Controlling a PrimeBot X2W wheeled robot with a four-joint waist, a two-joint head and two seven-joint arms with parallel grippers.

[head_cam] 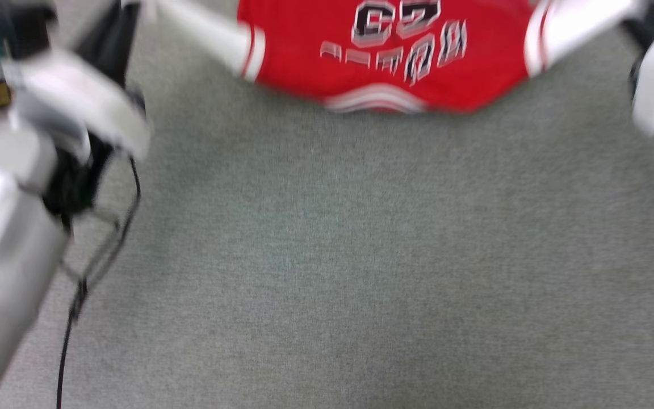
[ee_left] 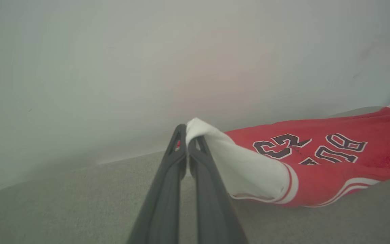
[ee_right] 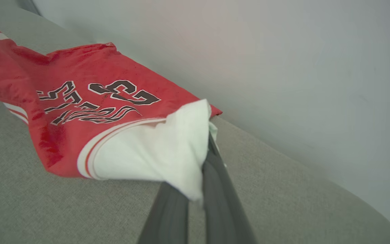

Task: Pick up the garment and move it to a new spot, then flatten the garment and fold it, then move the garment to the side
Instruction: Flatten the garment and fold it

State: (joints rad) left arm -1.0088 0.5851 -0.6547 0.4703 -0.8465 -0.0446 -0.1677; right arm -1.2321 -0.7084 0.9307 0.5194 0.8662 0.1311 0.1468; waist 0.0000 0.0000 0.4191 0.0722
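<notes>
Garment [ee_right: 113,101]: smooth red cloth; surface [head_cam: 327,255]: grey matt woven fabric.

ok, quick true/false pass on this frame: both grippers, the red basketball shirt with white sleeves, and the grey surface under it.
1. The left gripper is shut on a white sleeve of the red basketball shirt. True.
2. The right gripper is open and clear of the shirt. False: it is shut on the other white sleeve.
3. The shirt lies folded in a neat stack. False: it is unfolded, stretched between the two grippers.
4. The black white-outlined lettering faces the head camera. True.
5. A grey fabric surface lies below the shirt. True.
</notes>
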